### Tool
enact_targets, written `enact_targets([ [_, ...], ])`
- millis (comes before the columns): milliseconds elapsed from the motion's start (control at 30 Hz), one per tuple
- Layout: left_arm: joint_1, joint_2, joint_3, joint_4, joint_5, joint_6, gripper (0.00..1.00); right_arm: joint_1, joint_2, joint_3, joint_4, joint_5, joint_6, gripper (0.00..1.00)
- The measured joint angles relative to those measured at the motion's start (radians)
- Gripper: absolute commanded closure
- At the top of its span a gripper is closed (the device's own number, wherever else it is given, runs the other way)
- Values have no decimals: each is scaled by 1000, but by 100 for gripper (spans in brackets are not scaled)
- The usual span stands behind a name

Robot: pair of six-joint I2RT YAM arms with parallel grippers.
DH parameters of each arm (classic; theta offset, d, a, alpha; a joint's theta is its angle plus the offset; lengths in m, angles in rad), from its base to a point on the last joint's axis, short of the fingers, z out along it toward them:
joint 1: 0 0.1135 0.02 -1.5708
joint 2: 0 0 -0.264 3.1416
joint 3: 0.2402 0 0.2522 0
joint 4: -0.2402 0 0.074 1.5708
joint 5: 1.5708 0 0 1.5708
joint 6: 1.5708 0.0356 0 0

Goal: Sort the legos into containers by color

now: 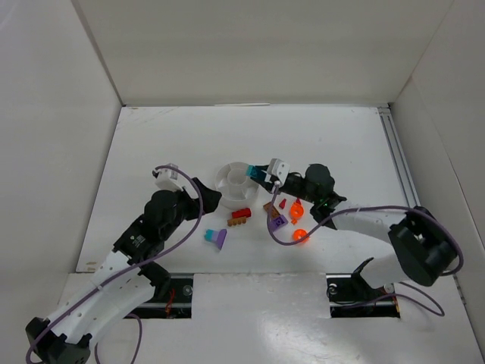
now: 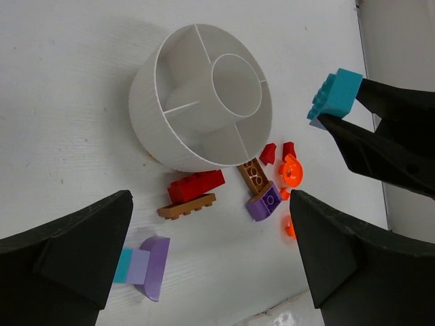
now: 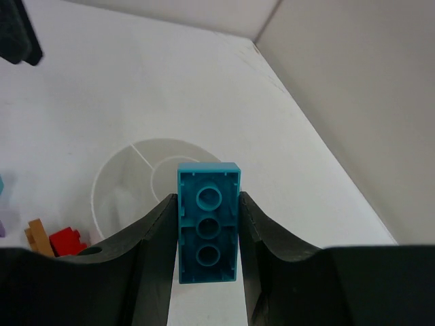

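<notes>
The right end effector (image 3: pixel 207 234) pinches the teal brick (image 3: pixel 207 204) by its long sides, raised just right of the divided dish (image 1: pixel 222 180) near the centre of the tabletop (image 1: pixel 167 136), the brick's long axis roughly upright.

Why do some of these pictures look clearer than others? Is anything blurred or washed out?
Top external view: even light, soft faint shadows, the legos tiny and slightly soft. Left wrist view: the dish crisp, the left gripper's fingers dark featureless shapes in the foreground. Right wrist view: the teal brick sharp, the white dish behind it pale against the white table.
</notes>
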Motion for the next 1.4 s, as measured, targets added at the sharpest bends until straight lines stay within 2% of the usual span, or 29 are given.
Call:
enact_targets([
  [267, 0, 19, 0, 8, 0, 7, 0, -22, 238, 17, 366, -217, 100, 70],
  [433, 0, 20, 0, 8, -5, 8, 0, -69, 328, 17, 476, -288, 197, 69],
  [700, 0, 15, 2, -19, -29, 7, 0, -105, 439, 19, 548, -338, 313, 65],
  [1067, 0, 7, 2, -39, -45, 5, 0, -105, 466, -9, 568, -353, 363, 38],
  [1400, 0, -2, 2, -65, -47, -13, 0, -105, 424, -27, 544, -364, 374, 30],
])
